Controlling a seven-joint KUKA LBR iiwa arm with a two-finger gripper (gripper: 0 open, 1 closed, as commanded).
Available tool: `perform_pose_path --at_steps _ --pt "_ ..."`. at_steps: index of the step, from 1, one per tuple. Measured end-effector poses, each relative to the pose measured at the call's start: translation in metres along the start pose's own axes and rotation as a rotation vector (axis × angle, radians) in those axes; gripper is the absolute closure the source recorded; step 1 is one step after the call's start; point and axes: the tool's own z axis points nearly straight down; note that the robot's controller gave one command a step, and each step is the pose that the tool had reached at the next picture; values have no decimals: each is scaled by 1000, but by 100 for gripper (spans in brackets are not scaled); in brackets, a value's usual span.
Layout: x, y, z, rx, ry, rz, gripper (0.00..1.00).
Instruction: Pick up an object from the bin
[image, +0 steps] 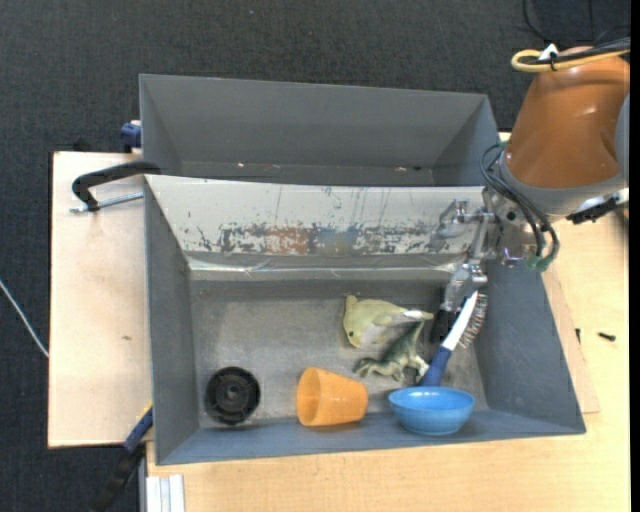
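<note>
My gripper (463, 283) hangs low at the right side of the bin, close to the back wall. Directly under it a brush with a white and blue handle (449, 343) slants down to the left, its dark bristle head (477, 316) up beside the gripper. The brush's upper end touches or nearly touches the gripper; whether it is held I cannot tell. Its blue lower end rests by a green toy lizard (396, 358). A pale yellow-green soft lump (371, 319) lies just left of the brush.
A blue bowl (431, 410) sits at the front right, an orange cup (330, 397) lies on its side at the front middle, and a black round disc (232, 393) lies at the front left. The arm's orange cover stands above the right rim.
</note>
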Motion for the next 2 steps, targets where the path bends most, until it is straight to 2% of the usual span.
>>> perform_pose_path --at_steps 1,2 --pt "42 -5 105 -2 11 43 0" --pt "45 -1 143 0 -10 -245 0"
